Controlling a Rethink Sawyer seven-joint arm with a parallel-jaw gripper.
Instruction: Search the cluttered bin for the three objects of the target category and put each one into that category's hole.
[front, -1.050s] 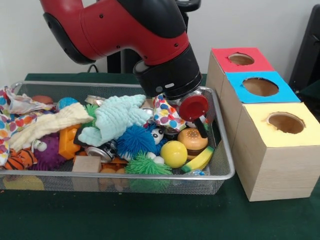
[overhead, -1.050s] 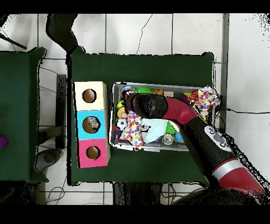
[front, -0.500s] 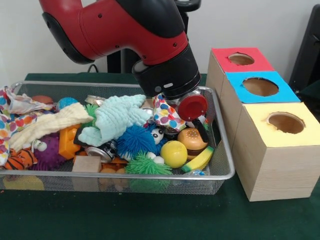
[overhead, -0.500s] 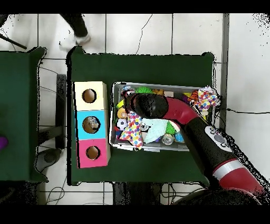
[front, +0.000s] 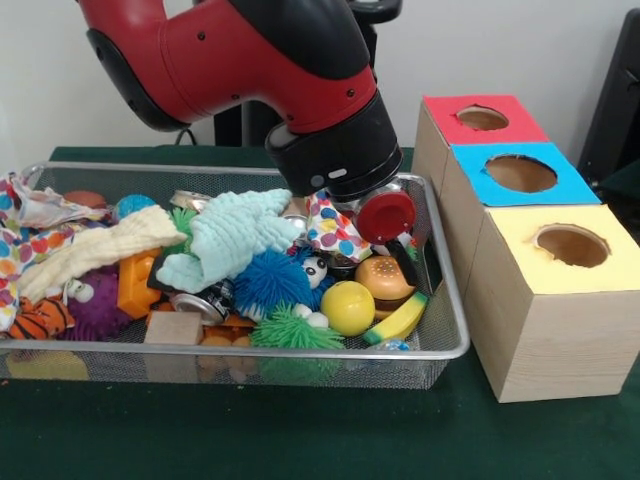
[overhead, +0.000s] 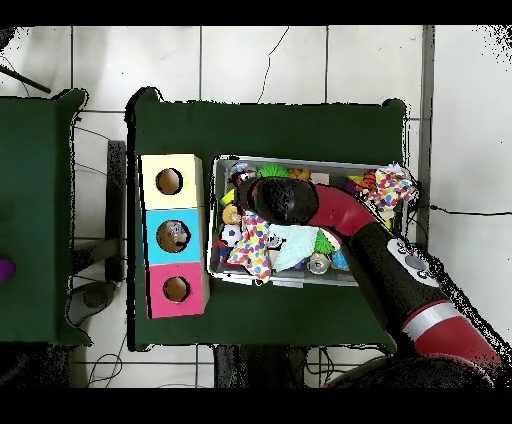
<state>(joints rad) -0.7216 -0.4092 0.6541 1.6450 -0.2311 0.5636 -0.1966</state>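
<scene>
On the bench (front: 120, 440) we see a wire bin (front: 440, 345) heaped with toys, and just beside it, to the right in the front view, a row of three boxes (front: 545, 320) running front to back, each with a hole on top. Inside the bin, a toy burger (front: 385, 280) sits beside a ball (front: 347, 307), with a banana (front: 398, 322) in front.

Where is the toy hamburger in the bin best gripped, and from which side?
Across the toy hamburger's round bun, coming straight down: its domed top lies exposed, while the yellow ball and banana crowd its lower sides.
</scene>
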